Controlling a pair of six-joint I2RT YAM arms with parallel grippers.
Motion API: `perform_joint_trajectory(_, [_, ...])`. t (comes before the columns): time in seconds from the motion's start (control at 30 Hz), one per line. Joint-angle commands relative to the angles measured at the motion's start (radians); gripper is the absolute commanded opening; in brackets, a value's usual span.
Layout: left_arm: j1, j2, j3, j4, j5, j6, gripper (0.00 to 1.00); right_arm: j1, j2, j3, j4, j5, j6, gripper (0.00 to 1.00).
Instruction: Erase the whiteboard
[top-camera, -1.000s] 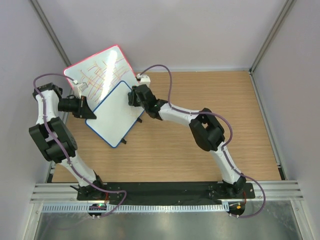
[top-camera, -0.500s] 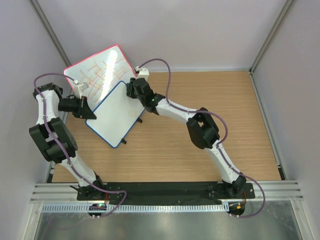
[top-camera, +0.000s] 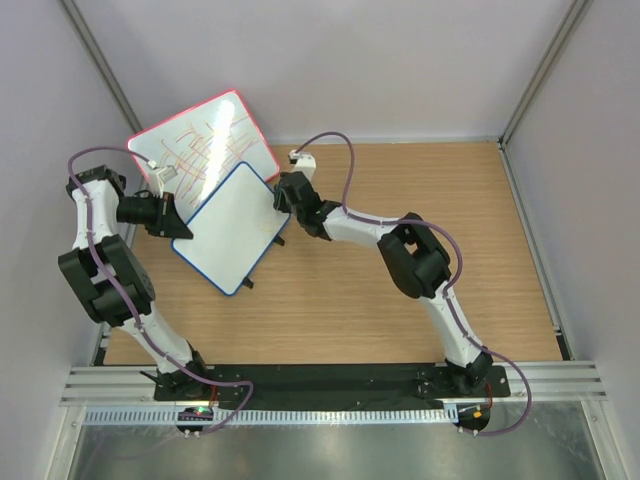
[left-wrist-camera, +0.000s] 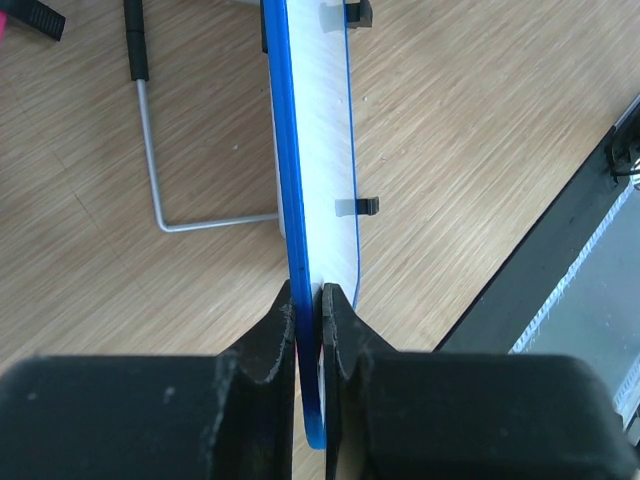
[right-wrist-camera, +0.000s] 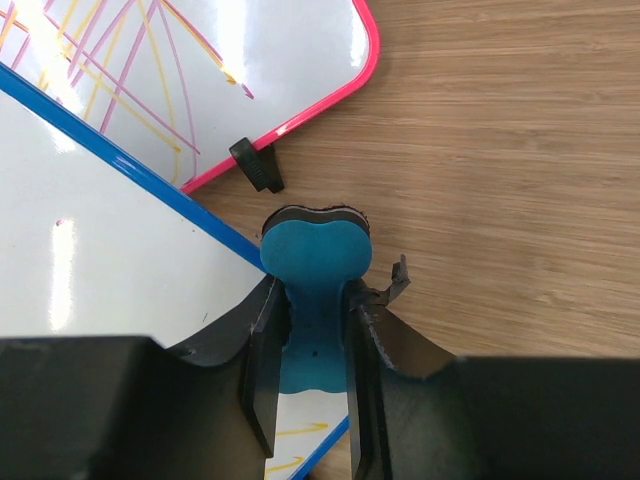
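The whiteboard (top-camera: 232, 228), white with a thin blue frame, stands tilted on the wooden table. My left gripper (top-camera: 183, 228) is shut on its left edge; the left wrist view shows the blue frame (left-wrist-camera: 292, 190) clamped edge-on between the jaws (left-wrist-camera: 308, 310). My right gripper (top-camera: 281, 197) is shut on a blue eraser (right-wrist-camera: 315, 275) with a dark felt pad, at the board's right edge (right-wrist-camera: 130, 150). Faint yellow strokes (right-wrist-camera: 300, 432) remain on the board near that corner.
A larger pink-framed board (top-camera: 202, 145) covered in red and yellow scribbles stands behind the whiteboard, with its black foot (right-wrist-camera: 257, 165) on the wood. A wire stand (left-wrist-camera: 160, 160) props the whiteboard. Grey walls enclose the table; a black rail (top-camera: 320, 380) runs along the near edge.
My right gripper with the eraser swept up toward the board's top corner, then came back right and down to the board's right edge. The left arm and board stayed still.
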Motion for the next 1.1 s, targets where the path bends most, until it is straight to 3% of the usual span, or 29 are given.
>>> perform_joint_trajectory(0.0, [-0.015, -0.018, 0.027, -0.001, -0.035, 0.087, 0.00, 0.013, -0.013, 0.052, -0.034, -0.010, -0.004, 0.01])
perform_joint_trajectory(0.23, [-0.020, -0.020, 0.025, -0.001, -0.037, 0.087, 0.00, 0.045, 0.049, 0.360, -0.117, -0.043, -0.076, 0.01])
perform_joint_trajectory(0.43, [-0.020, -0.023, 0.027, 0.000, -0.037, 0.081, 0.00, 0.068, 0.122, 0.478, -0.152, -0.070, -0.081, 0.01])
perform_joint_trajectory(0.6, [-0.020, -0.024, 0.025, 0.000, -0.038, 0.079, 0.00, 0.059, 0.099, 0.376, -0.128, -0.041, -0.053, 0.01])
perform_joint_trajectory(0.93, [-0.020, -0.020, 0.022, 0.008, -0.035, 0.081, 0.00, 0.015, -0.044, -0.089, -0.007, -0.017, -0.003, 0.01])
perform_joint_trajectory(1.07, [-0.020, -0.014, 0.025, 0.009, -0.032, 0.074, 0.00, 0.015, -0.036, -0.131, 0.003, -0.031, 0.006, 0.01])
